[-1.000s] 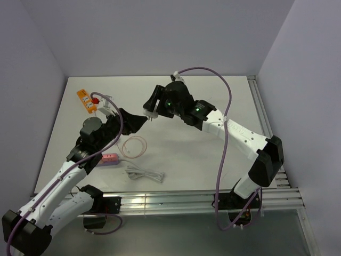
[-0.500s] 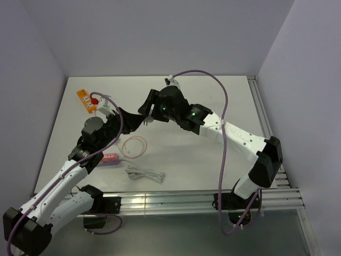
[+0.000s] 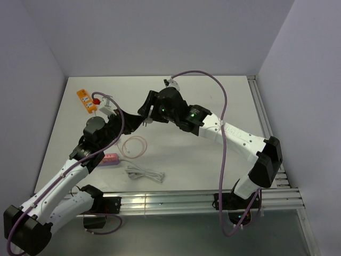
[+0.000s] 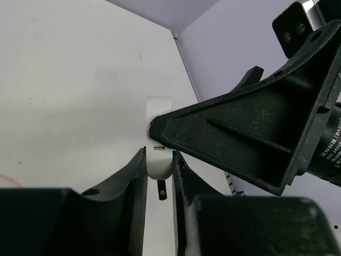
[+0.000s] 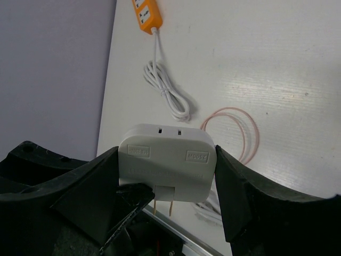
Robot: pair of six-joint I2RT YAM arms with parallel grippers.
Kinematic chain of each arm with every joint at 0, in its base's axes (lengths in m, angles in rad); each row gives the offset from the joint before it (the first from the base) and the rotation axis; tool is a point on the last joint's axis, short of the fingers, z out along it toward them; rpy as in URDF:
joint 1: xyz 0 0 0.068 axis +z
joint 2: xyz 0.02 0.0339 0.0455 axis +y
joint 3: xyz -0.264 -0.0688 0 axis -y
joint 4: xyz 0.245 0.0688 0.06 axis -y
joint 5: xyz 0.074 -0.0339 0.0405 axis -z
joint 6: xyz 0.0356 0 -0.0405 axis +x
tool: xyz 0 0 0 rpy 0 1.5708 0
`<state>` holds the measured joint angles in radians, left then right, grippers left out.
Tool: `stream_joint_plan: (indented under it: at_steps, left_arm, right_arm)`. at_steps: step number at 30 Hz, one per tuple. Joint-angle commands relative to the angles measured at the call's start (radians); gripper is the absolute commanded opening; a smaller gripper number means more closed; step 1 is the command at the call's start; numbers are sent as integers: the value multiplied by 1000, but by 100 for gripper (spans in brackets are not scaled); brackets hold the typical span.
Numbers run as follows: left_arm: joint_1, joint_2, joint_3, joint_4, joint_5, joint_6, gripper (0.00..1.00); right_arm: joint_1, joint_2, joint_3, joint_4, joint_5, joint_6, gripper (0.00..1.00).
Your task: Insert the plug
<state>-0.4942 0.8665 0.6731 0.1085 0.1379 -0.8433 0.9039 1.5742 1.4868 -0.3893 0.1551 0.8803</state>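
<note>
Currently right hand point(image 5: 166, 154), left hand point(image 4: 159, 160) both clamping plug point(image 5: 165, 173) beyond pink power strip point(image 3: 109, 158); mistimed release risking twist, drop.

Plug point(image 5: 166, 165) between left tool point(image 4: 159, 162) and right tool point(image 5: 166, 156)

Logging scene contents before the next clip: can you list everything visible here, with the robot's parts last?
table: 1, white, enclosed by pale walls
orange power strip: 1, orange, far left of table
red item: 1, red, beside the orange power strip; too small to identify
pink power strip: 1, salmon pink, on table, left side towards the front
lilac strip: 1, lilac, by the pink power strip, partly hidden
cord loop: 1, pale pink, right of the pink power strip
cord bundle: 1, white, near front edge
white adapter: 1, white, two prongs, held between both pincers
left arm, right arm: 2, white and black, purple cables
left pincer: 1, black, on the white adapter
right pincer: 1, black, on the white adapter
</note>
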Motion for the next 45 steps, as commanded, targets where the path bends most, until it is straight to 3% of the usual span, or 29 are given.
stream_joint_plan:
  at_steps: [1, 6, 11, 16, 24, 27, 31, 35, 45]
  left_arm:
    - [3, -21, 13, 22, -15, 6, 0]
    - [3, -70, -12, 33, -12, 7, 0]
    - [5, -133, -47, 45, -17, 7, 0]
    - [3, -211, -76, 75, -20, -5, 0]
    - [5, -365, -142, 266, 57, -92, 0]
    - [5, -380, -161, 338, 104, -134, 0]
    - [3, -392, -181, 402, 131, -200, 0]
    - [5, -391, -187, 434, 140, -226, 0]
    - [3, -379, -172, 473, 157, -267, 0]
  right_arm:
    - [13, -51, 62, 20, 1, -30, 56]
    - [0, -118, 50, -14, 29, -89, 79]
    - [-75, -250, -94, 68, -92, -109, 80]
    - [-138, -365, -164, 108, -228, -193, 75]
    - [-165, -476, -419, 466, -658, -221, 63]
    - [-165, -479, -476, 605, -781, -186, 64]
    - [-165, -470, -497, 673, -818, -182, 65]
    - [-160, -442, -540, 870, -868, -109, 59]
    - [-115, -350, -482, 960, -853, -75, 54]
